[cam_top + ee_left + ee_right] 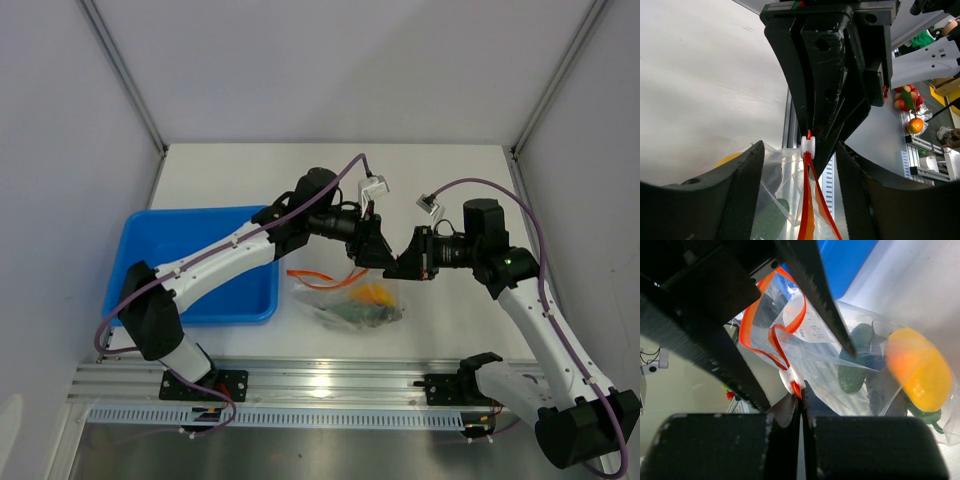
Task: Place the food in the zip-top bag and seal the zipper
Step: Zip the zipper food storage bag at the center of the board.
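Clear crinkly zip-top bag (pixel 345 305), yellow-orange and dark green toy food (pixel 917 370) inside, hangs beside the blue plastic tray (pixel 150 240). My wrist views alone show right gripper (pixel 800 401) pinching its orange-red zipper strip (pixel 781 356), left gripper (pixel 799 151) parted around the white slider (pixel 808 145).

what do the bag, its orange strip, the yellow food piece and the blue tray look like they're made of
Zip-top bag: thin clear plastic film, glossy; it crinkles and is see-through. Zipper strip: flexible orange-red plastic, since it curls. Yellow food piece: probably moulded plastic, smooth with a soft sheen, though blurred. Blue tray: seemingly rigid plastic, smooth and evenly coloured.
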Controlling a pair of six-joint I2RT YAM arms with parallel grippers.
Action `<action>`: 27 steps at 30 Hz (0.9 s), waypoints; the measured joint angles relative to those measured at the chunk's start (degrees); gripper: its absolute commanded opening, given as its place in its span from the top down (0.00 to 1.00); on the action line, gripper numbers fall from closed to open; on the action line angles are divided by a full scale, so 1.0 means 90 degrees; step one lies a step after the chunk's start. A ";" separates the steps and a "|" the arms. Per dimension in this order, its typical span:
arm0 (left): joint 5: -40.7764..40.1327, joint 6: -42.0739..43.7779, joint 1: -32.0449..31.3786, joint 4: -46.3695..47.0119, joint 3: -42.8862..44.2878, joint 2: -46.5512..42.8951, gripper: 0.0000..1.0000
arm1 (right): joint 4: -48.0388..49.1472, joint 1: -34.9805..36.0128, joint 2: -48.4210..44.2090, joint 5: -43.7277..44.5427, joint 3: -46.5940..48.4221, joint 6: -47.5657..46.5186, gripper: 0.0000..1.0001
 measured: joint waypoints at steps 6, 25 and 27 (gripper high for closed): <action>0.0049 -0.0112 0.0000 0.0027 0.0000 0.0034 0.63 | 0.0000 0.0000 0.0000 -0.0005 0.0000 0.0000 1.00; 0.0306 -0.0712 0.0134 0.0644 -0.0384 0.0029 0.99 | -0.0138 -0.0015 -0.0102 0.0627 -0.0041 0.0022 1.00; 0.0306 -0.0770 0.0134 0.0695 -0.0420 0.0027 0.99 | -0.0129 -0.0027 -0.0153 0.0724 -0.0070 0.0075 1.00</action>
